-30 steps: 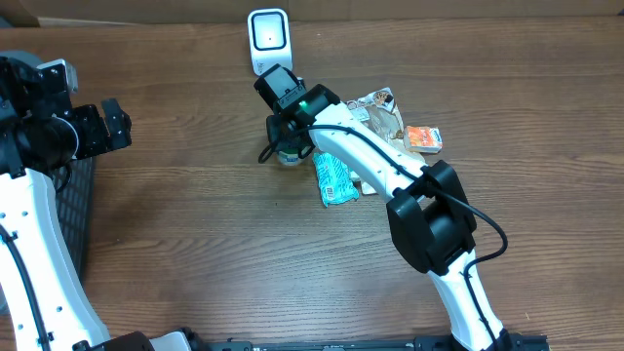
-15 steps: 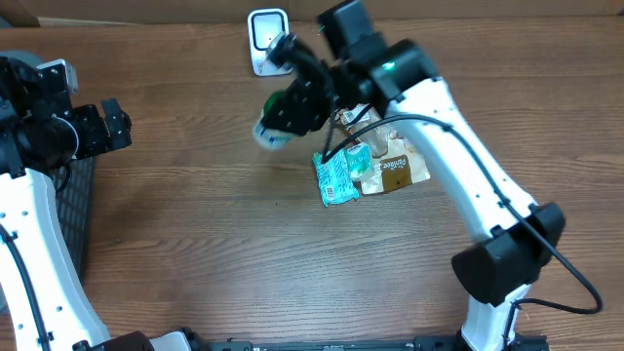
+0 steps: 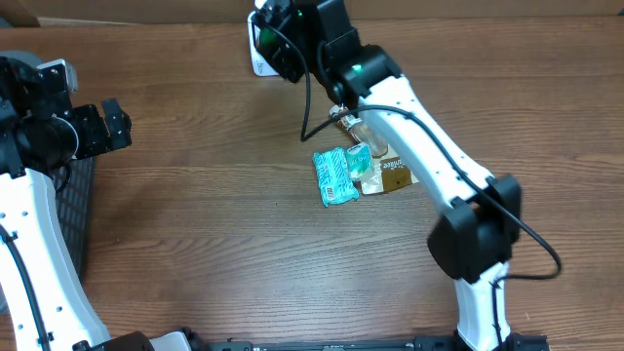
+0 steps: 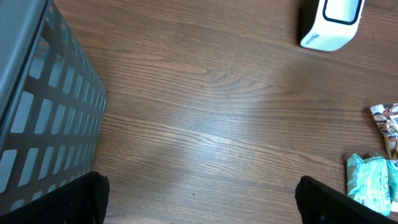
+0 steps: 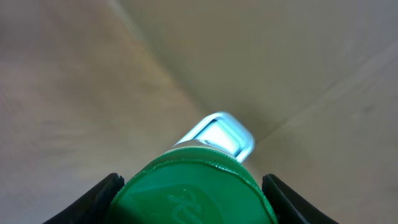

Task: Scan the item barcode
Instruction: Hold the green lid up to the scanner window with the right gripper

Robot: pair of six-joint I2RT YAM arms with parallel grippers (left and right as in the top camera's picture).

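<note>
Wooden table (image 3: 195, 244) under white scanner (image 4: 329, 25), teal packet (image 3: 333, 176) and brown pouch (image 3: 395, 174).

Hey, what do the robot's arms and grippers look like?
Both arms have white shell links with black joint housings. The right arm shows a small green light near its wrist, and a thin black cable loops alongside it. The left arm ends in a black left gripper with two blocky fingers.
</note>
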